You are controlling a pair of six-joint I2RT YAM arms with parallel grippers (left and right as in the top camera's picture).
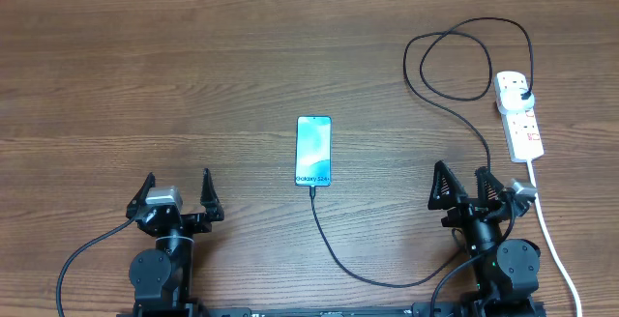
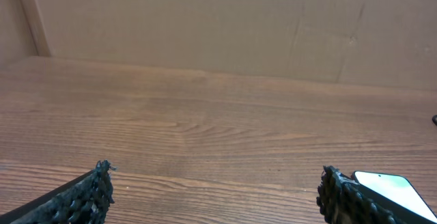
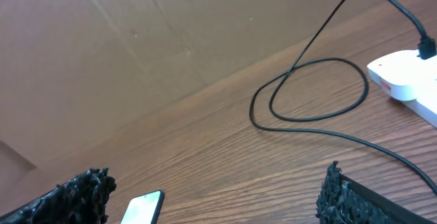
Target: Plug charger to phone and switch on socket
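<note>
The phone (image 1: 313,151) lies flat mid-table with a light blue lit screen; its corner shows in the left wrist view (image 2: 392,190) and the right wrist view (image 3: 140,209). The charger cable (image 1: 334,249) runs from the phone's bottom edge, curves right, loops at the back (image 3: 321,91) and ends in a black plug seated in the white socket strip (image 1: 519,114), also in the right wrist view (image 3: 410,80). My left gripper (image 1: 178,191) is open and empty at the front left (image 2: 215,190). My right gripper (image 1: 462,184) is open and empty, front right, near the strip's end (image 3: 218,190).
The socket's thick white cord (image 1: 556,240) runs down the right side past my right arm. A brown cardboard wall (image 2: 205,19) stands behind the wooden table (image 1: 193,85).
</note>
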